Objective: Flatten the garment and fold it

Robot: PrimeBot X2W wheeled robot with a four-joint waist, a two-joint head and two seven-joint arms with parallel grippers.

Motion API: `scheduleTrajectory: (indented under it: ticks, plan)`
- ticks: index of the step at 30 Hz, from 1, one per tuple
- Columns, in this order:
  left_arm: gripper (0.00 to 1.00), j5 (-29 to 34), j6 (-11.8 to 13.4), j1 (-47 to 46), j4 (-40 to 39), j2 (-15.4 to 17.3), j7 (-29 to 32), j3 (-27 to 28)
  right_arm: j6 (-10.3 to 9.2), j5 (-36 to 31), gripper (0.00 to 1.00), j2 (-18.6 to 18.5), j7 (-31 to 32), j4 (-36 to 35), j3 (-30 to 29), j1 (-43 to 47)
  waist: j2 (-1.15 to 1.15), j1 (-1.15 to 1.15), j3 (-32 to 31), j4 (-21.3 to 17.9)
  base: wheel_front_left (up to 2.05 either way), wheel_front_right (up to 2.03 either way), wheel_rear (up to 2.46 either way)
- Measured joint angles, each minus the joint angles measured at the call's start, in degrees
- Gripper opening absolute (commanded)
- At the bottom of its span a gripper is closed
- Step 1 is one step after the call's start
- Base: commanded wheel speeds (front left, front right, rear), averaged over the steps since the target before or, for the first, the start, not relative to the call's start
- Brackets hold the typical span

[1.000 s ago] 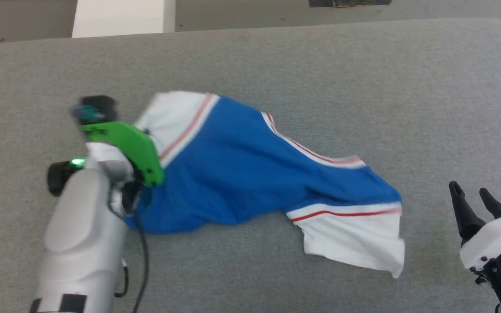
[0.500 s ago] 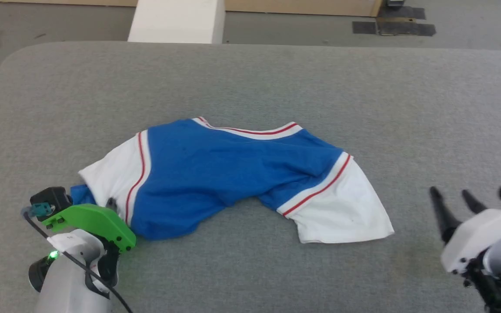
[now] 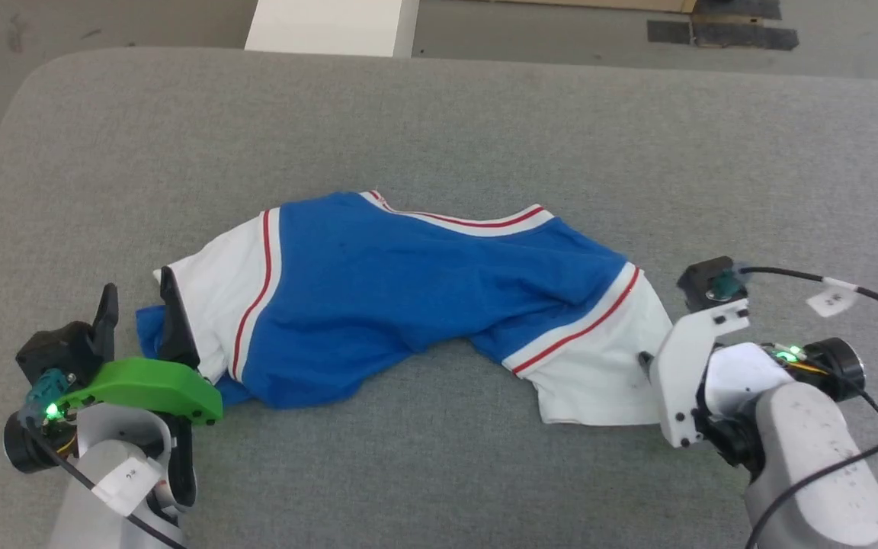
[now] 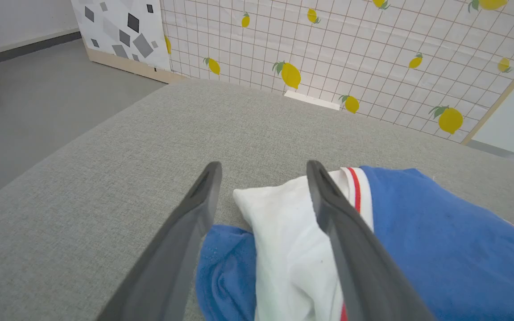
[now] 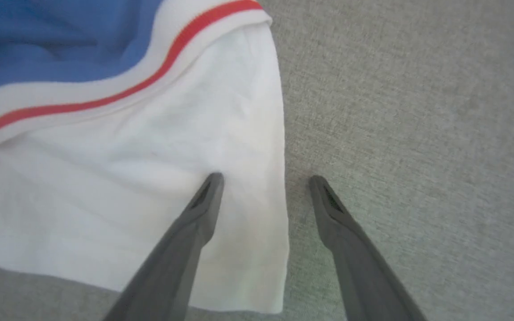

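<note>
The garment point(image 3: 408, 297), royal blue with white sleeves and red-and-white trim, lies rumpled across the middle of the grey table point(image 3: 485, 122), its print not visible. My left gripper point(image 3: 139, 305) stands open at the garment's left end. In the left wrist view the white left sleeve point(image 4: 279, 223) and a blue fold point(image 4: 225, 267) lie between and under the left gripper's point(image 4: 262, 166) spread fingers. My right gripper point(image 5: 264, 177) is open and points down at the white right sleeve point(image 5: 127, 178), one finger over the cloth, the other over bare table beside its edge.
A white block point(image 3: 332, 27) stands on the floor beyond the table's far edge, with dark tape patches point(image 3: 721, 30) further right. The table's rounded corner point(image 3: 20, 99) is at the far left. A lemon-patterned panel point(image 4: 350, 44) stands behind the table.
The head camera has shifted. My left gripper has opened and let go of the garment's left end. My right arm has swung in and tipped down over the right sleeve.
</note>
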Motion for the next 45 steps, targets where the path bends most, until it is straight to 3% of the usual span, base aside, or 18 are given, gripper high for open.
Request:
scheduleTrajectory:
  ticks: [3,4,5,6,9,13,15,20,26,31,32,33,45]
  plan:
    - [1.00,0.01,-0.30,-0.01,0.59,-0.10,-0.35,-0.27,-0.01,0.42,1.00,-0.56,0.56,2.83,1.94,-2.24,0.00,0.00,0.71,0.50,0.00,0.00,0.00]
    - [1.00,0.01,-0.30,-0.02,0.77,-0.13,-0.42,-0.35,-0.01,0.88,0.72,-0.79,0.77,3.48,2.31,-2.93,0.00,0.00,0.91,0.62,0.00,0.00,0.00]
    - [1.00,0.01,-0.30,-0.02,0.96,-0.12,-0.43,-0.41,-0.01,1.43,0.16,-0.99,0.93,3.89,2.57,-3.39,0.00,0.00,1.06,0.69,0.00,0.00,0.00]
    - [1.00,0.02,-0.32,-0.03,1.15,-0.12,-0.53,-0.49,-0.01,2.24,0.00,-1.34,0.71,4.00,2.82,-3.71,0.00,0.00,1.22,0.73,0.00,0.00,0.00]
    - [1.00,0.44,-0.55,-0.30,1.46,0.41,-0.14,-1.31,0.00,4.94,0.00,-1.79,-1.74,3.68,1.33,-3.96,0.00,0.00,1.35,0.51,0.00,0.00,0.00]
    - [1.00,1.22,-2.65,-2.85,1.35,2.65,3.90,-3.54,0.02,7.35,0.00,-2.32,-4.86,0.44,-2.97,-3.49,0.00,0.00,1.42,0.18,0.00,0.00,0.00]
    - [1.00,2.19,-4.14,-5.66,1.21,4.41,7.79,-5.45,0.02,7.84,0.00,-3.19,-5.19,-2.30,-3.97,-3.27,0.00,0.00,1.67,0.01,0.00,0.00,0.00]
    - [1.00,3.89,-8.11,-15.36,5.02,8.76,25.12,-10.61,0.02,9.02,0.00,-4.27,-4.82,-8.60,-4.35,-2.12,0.00,0.00,2.88,-0.65,0.00,0.00,0.00]
    - [1.00,4.42,-8.46,-22.56,12.63,10.67,41.95,-13.15,0.02,9.68,0.00,-3.63,-3.54,-12.30,-1.75,-1.90,0.00,0.00,5.03,-2.03,0.00,0.00,0.00]
    - [1.00,4.30,-8.08,-24.42,15.39,10.91,47.38,-13.93,0.02,9.71,0.00,-3.58,-3.48,-13.68,-0.80,-1.94,0.00,0.00,7.18,-3.24,0.00,0.00,0.00]
    - [0.29,4.21,-7.92,-24.65,15.62,10.92,47.68,-13.88,0.02,9.71,0.00,-3.58,-3.48,-13.80,-0.79,-1.94,0.00,0.00,7.50,-3.40,0.00,0.00,0.00]
    - [0.00,3.98,-7.92,-24.79,15.74,10.92,48.03,-13.76,0.02,9.70,0.00,-3.57,-3.50,-13.95,-0.89,-1.94,0.00,0.00,7.90,-3.57,0.00,0.00,0.00]
    - [0.00,-0.20,-7.91,-23.36,15.10,8.70,42.91,-11.66,0.02,9.45,0.00,-3.79,-6.33,-13.60,-4.93,-1.96,0.00,0.00,6.12,-2.51,0.00,0.00,0.00]
